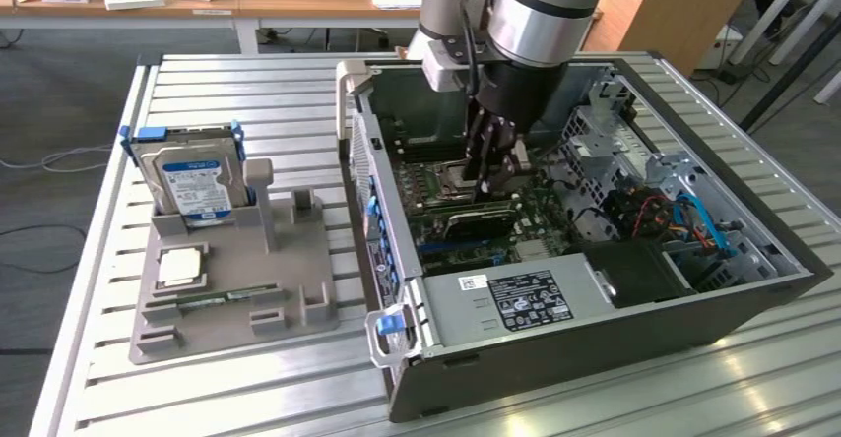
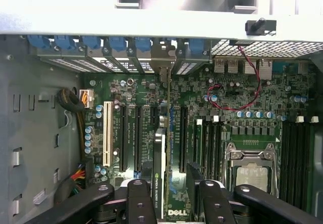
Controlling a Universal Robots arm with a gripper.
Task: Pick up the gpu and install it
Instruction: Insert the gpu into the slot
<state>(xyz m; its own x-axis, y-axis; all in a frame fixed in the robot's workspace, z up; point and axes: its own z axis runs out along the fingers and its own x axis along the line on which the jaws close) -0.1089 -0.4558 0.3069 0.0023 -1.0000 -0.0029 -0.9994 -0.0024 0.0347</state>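
- One open black computer case (image 1: 736, 289) lies on its side on the slatted metal table (image 1: 79, 289), right of centre in the exterior view.
- One thin dark gpu card (image 2: 159, 176) stands on edge in a slot of the green motherboard (image 2: 222, 113), low and centre in the wrist view, between the gripper's fingers (image 2: 139, 199).
- One grey arm reaches down from the top of the exterior view into the case; its black gripper (image 1: 493, 166) stands half open, astride the card; whether it touches the card I cannot tell.
- Left of the case sits one grey parts holder (image 1: 230, 289), with one silver hard drive in a blue frame (image 1: 195, 181) upright at its back.
- One silver power supply box (image 1: 519, 304) fills the case's near end.
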